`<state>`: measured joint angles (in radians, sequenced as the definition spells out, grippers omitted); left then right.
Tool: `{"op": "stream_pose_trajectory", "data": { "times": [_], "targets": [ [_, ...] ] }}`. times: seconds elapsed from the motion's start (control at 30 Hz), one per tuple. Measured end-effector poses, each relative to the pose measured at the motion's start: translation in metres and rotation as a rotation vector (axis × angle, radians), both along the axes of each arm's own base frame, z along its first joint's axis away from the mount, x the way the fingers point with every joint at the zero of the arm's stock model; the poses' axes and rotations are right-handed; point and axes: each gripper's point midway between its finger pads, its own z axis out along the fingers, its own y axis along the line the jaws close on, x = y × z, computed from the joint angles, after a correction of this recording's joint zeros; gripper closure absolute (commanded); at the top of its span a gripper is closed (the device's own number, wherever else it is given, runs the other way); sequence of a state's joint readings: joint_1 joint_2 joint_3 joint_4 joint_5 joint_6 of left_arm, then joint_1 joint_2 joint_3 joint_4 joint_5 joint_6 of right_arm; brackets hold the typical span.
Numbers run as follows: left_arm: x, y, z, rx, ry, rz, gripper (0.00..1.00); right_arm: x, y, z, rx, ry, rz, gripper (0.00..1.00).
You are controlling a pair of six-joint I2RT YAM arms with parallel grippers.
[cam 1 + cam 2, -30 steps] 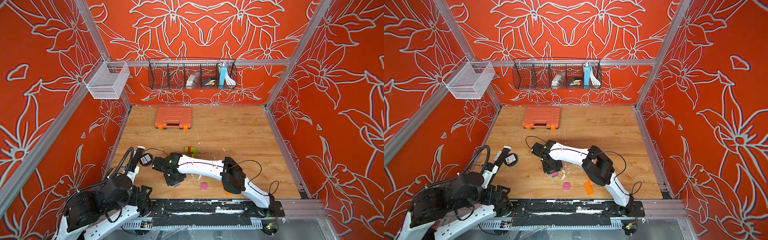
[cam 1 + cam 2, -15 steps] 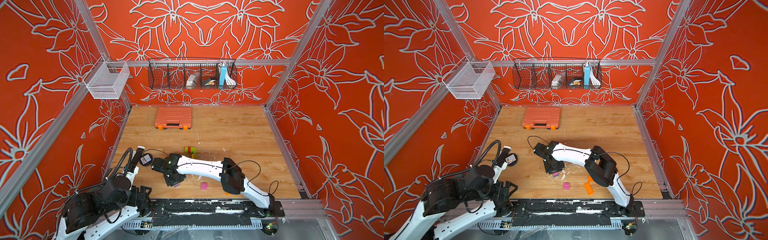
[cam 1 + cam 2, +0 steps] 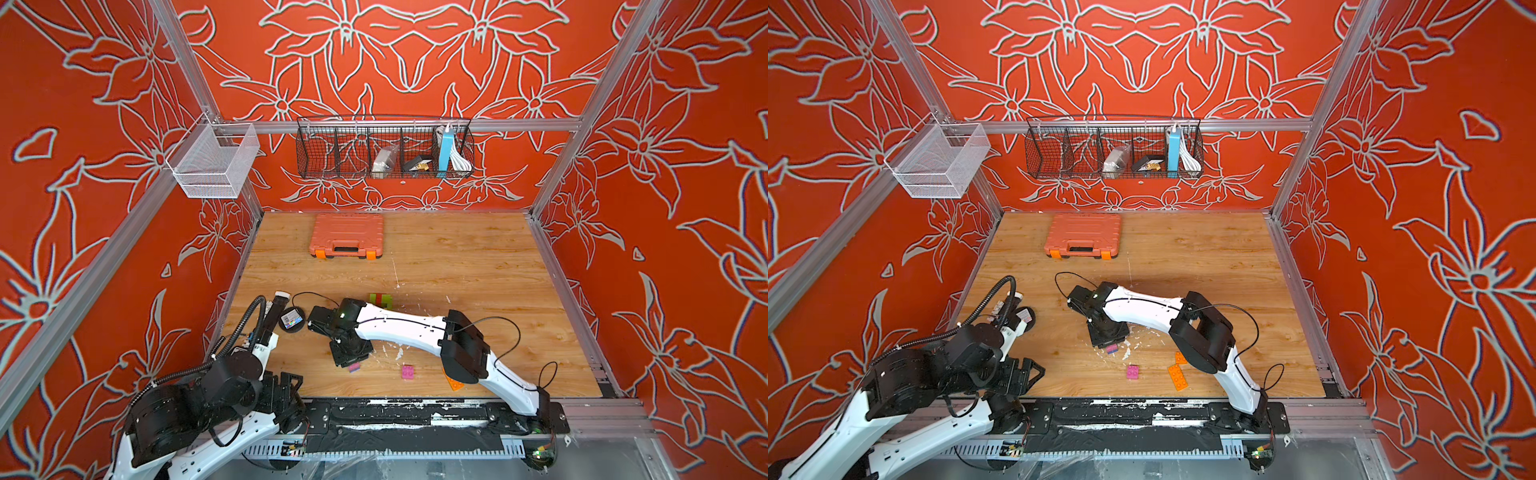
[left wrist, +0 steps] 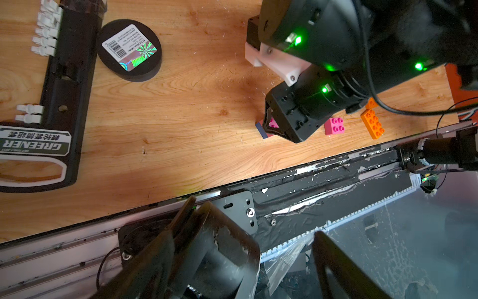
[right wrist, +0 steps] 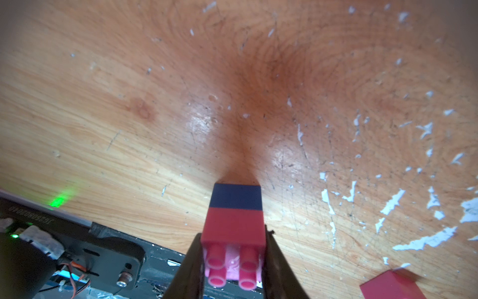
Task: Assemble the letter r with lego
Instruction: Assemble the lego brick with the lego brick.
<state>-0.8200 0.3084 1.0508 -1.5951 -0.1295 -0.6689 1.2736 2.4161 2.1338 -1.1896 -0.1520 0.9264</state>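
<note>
Building up part of the letter looks to be the step in hand. The right hand (image 5: 232,240) is clamped on a pink brick (image 5: 234,227), studs up, with a blue brick (image 5: 236,195) joined beneath it. The pair is low over the near-left part of the bench (image 3: 478,266). I cannot tell whether the blue brick touches the wood or hangs just above it. The left hand (image 4: 254,220) is off the near edge of the bench, its fingers apart with nothing between them.

The other lego lies apart from the held pair. A loose pink brick (image 3: 1133,372) sits near the front edge, just to the right. A long orange brick (image 3: 1177,376) and a small orange brick (image 3: 1180,357) lie further right, beside the right arm's elbow. A green, red and yellow cluster (image 3: 380,298) sits on the far side of the right arm.

As I judge it, the next move calls for carrying the pair to another brick, lining it up squarely and pressing straight down. A tilted grip could rock the pair or split it at the seam.

Against the earlier top views, the right arm and its pair sit in almost the same spot, and the loose bricks have not shifted. The left arm, too, is about where it was a second ago.
</note>
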Motion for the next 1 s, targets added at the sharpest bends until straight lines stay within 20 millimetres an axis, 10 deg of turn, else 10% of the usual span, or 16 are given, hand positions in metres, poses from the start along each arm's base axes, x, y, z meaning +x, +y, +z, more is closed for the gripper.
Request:
{"op": "stream_pose_trajectory", "data": {
  "times": [0.47, 0.8, 1.0],
  "targets": [
    [0.000, -0.006, 0.000, 0.012, 0.042, -0.010, 0.11, 0.046, -0.072, 0.003, -0.030, -0.019, -0.086, 1.00],
    [0.014, -0.041, -0.001, 0.009, 0.123, -0.066, 0.11, 0.051, -0.088, 0.002, -0.011, -0.046, -0.066, 1.00],
    [0.024, -0.055, -0.006, 0.023, 0.136, -0.090, 0.11, 0.051, -0.088, 0.001, -0.009, -0.045, -0.044, 0.70]
  ]
}}
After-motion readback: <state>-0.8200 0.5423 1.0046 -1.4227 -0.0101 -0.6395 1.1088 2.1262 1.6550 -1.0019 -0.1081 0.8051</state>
